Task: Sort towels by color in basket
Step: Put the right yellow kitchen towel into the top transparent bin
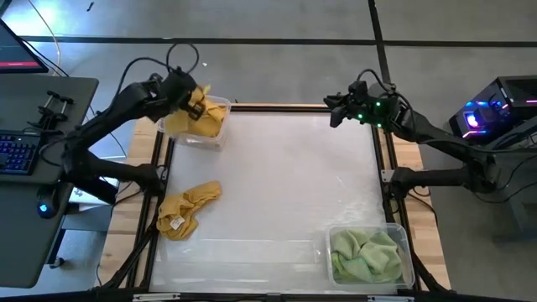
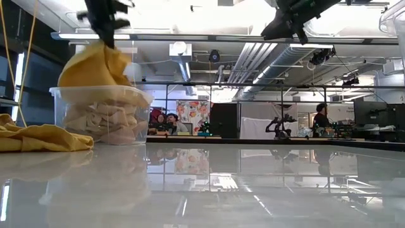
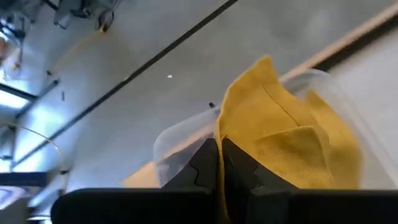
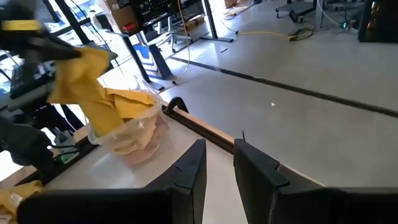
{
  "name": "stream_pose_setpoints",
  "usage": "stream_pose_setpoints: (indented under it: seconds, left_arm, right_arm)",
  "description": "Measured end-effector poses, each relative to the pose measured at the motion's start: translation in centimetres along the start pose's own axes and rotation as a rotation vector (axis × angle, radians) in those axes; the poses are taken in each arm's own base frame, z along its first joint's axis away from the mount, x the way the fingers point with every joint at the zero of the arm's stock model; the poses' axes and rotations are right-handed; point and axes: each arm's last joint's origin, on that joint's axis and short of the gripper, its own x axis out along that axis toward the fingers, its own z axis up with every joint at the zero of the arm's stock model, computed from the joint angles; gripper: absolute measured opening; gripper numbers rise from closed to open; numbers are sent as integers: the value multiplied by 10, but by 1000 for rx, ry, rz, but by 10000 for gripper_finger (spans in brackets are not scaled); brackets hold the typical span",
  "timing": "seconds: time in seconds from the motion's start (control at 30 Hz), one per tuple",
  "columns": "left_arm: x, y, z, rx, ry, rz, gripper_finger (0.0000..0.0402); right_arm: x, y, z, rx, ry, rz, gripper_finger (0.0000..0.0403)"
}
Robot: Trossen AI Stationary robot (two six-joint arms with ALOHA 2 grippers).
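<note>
Left hand (image 1: 191, 99) is pinching a yellow towel (image 1: 200, 102) shut between its fingers, holding it over the clear bin (image 1: 220, 126) at upper left of the high frame. The towel is hanging with its lower end draping onto the yellow pile already in that bin. Right hand (image 1: 336, 111) is idling at upper right, fingers narrowly apart, holding nothing. Another yellow towel (image 1: 186, 210) is lying loose on the surface (image 1: 285, 184) at lower left. A second bin (image 1: 403, 243) at lower right is holding green towels (image 1: 365, 256). Step in hand looks like dropping yellow into the yellow bin. Next move probably calls for opening the left hand to release, then going for the loose yellow towel.
</note>
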Motion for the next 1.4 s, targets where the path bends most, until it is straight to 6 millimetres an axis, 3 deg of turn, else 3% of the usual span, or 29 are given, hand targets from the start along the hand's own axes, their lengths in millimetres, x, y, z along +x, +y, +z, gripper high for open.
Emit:
stream_pose_setpoints:
  seconds: [0.1, 0.23, 0.37, 0.5, 0.67, 0.8, 0.9, 1.0, 1.17, 1.3, 1.4]
  left_arm:
    - [45, 0, -3, -26, 0, -83, 1]
    - [104, -11, -25, -72, 87, -260, 20]
    - [137, -17, -43, -87, 202, -394, 67]
    - [141, -7, -33, -121, 207, -461, 130]
    - [108, 21, -3, -142, 189, -455, 195]
    - [73, 36, 10, -165, 243, -493, 208]
    - [65, 33, 1, -209, 364, -639, 196]
    - [77, 22, -19, -168, 519, -663, 169]
    - [125, 3, -51, -75, 631, -524, 123]
    - [159, -8, -60, 17, 612, -354, 96]
    - [175, -14, -59, 64, 579, -323, 83]
  right_arm:
    - [0, 1, 0, -1, 3, 19, 75]
    - [-6, 3, 2, 5, 6, 87, 75]
    - [-15, 5, 4, 53, 8, 167, 75]
    - [-21, 6, 5, 73, 2, 194, 75]
    - [-24, 6, 6, 70, -8, 197, 75]
    - [-24, 6, 6, 71, -5, 196, 75]
    - [-24, 6, 6, 71, -5, 196, 75]
    - [-24, 6, 6, 70, -5, 195, 75]
    - [-24, 6, 6, 71, -6, 194, 75]
    - [-24, 5, 6, 72, -10, 183, 75]
    - [-24, 5, 6, 90, -8, 182, 75]
